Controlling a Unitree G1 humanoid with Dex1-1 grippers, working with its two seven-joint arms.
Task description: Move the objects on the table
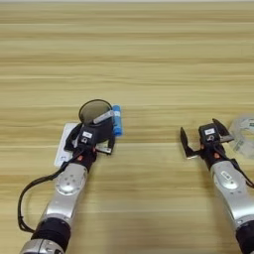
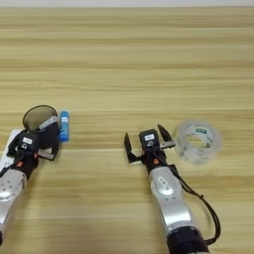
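Observation:
A small black mesh cup [image 1: 95,110] stands left of centre on the table [image 1: 139,59], with a whitish stick [image 1: 103,117] leaning across its rim. A short blue tube [image 1: 117,120] with a white label lies against the cup's right side. A flat white test cassette [image 1: 64,145] lies near the cup's left, partly hidden under my left gripper [image 1: 92,139]. That gripper sits at the cup's near side with its fingers spread open. My right gripper [image 2: 147,143] hovers open above the wood, holding nothing.
A clear roll of tape [image 2: 198,141] lies flat just right of my right gripper, almost touching its outer finger. A black cable loops off my left forearm at the lower left. Bare planks stretch across the far half.

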